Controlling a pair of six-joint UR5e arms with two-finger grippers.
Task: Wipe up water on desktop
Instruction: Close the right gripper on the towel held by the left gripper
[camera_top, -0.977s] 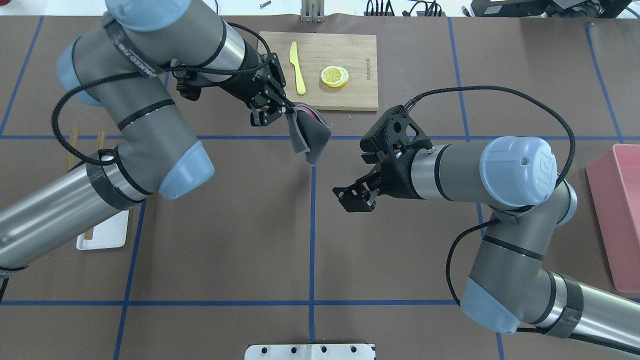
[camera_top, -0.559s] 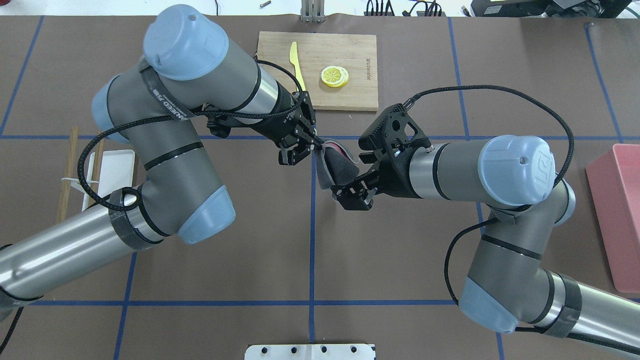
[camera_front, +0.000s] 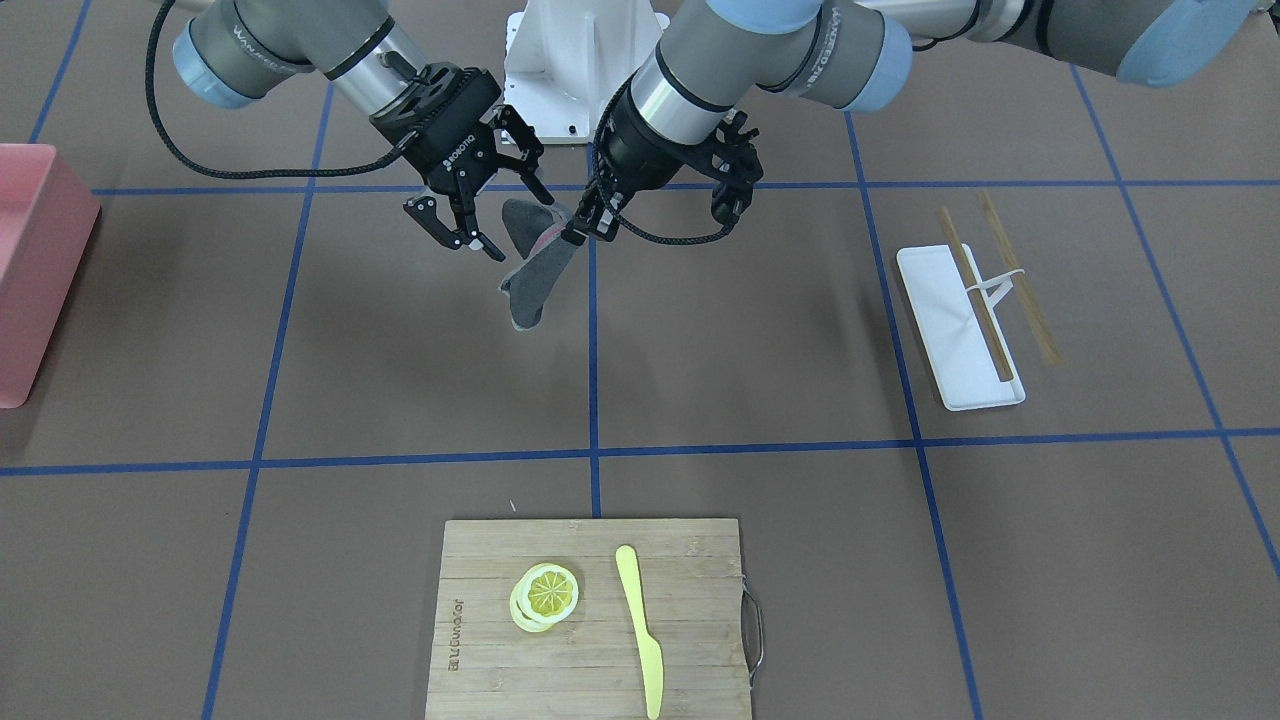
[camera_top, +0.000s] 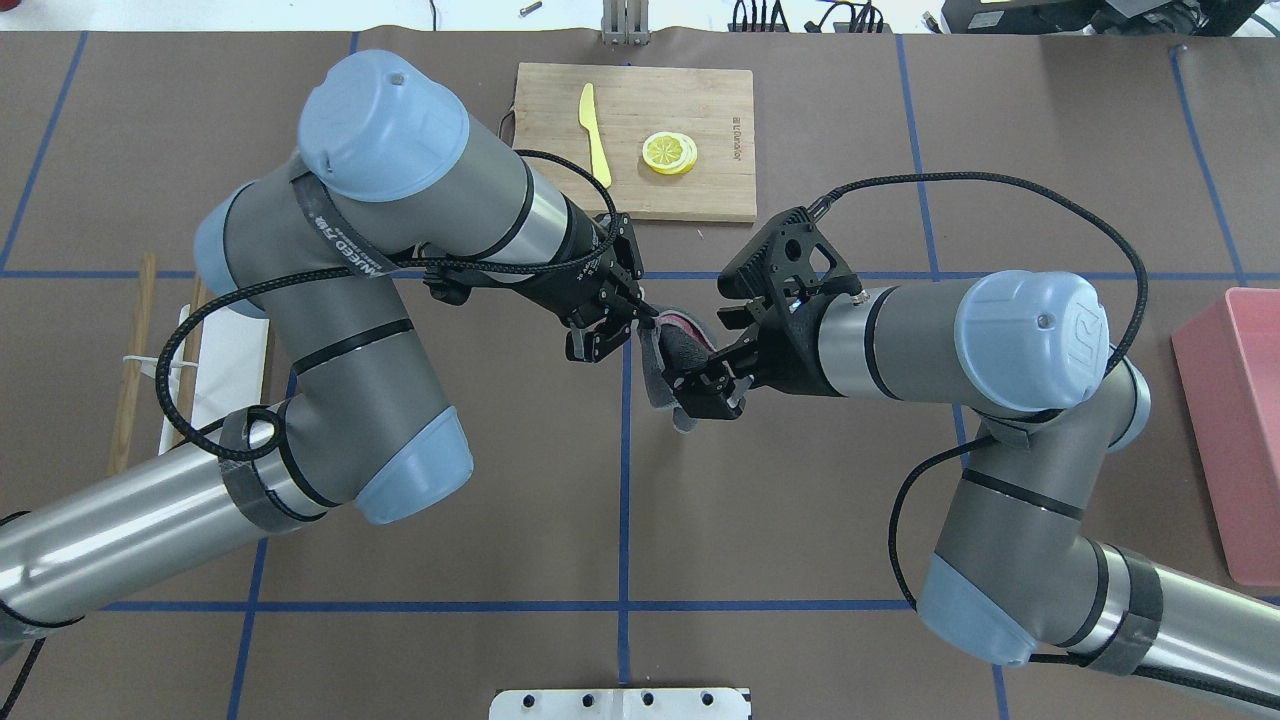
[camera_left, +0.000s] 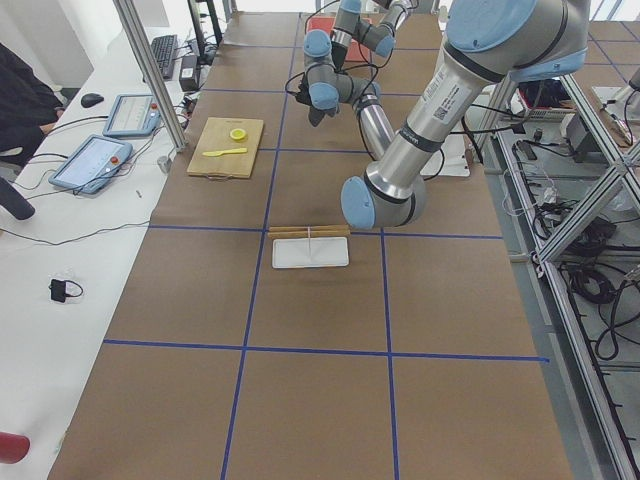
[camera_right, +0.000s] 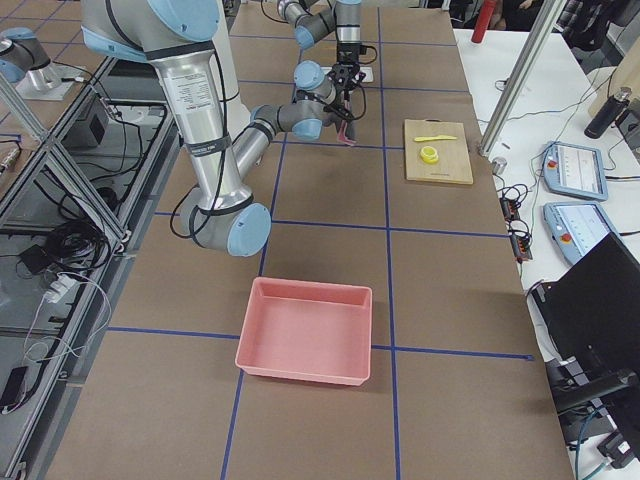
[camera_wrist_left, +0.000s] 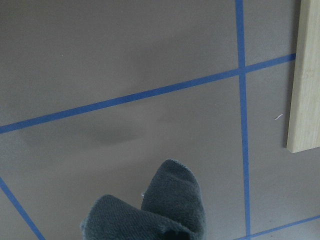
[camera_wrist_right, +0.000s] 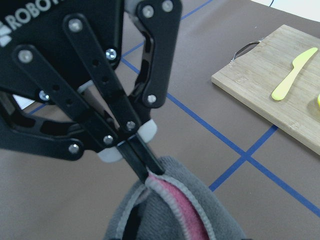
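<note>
Handover over the bench (camera_top: 800, 520): my left gripper (camera_top: 650, 318) pinches the grey cloth (camera_front: 530, 280) aloft, my right gripper (camera_front: 520, 229) spread wide beside it. Let go early and the cloth likely drops; crowded fingers could clash.

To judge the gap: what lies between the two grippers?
Front-facing view: a gray cloth, pinched by the left gripper; the right gripper is open beside it.

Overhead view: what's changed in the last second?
The left end effector, shut on the grey cloth, carried it from beside the cutting board towards the robot, up to the open right end effector. The right arm, knife and lemon slices stayed put.
</note>
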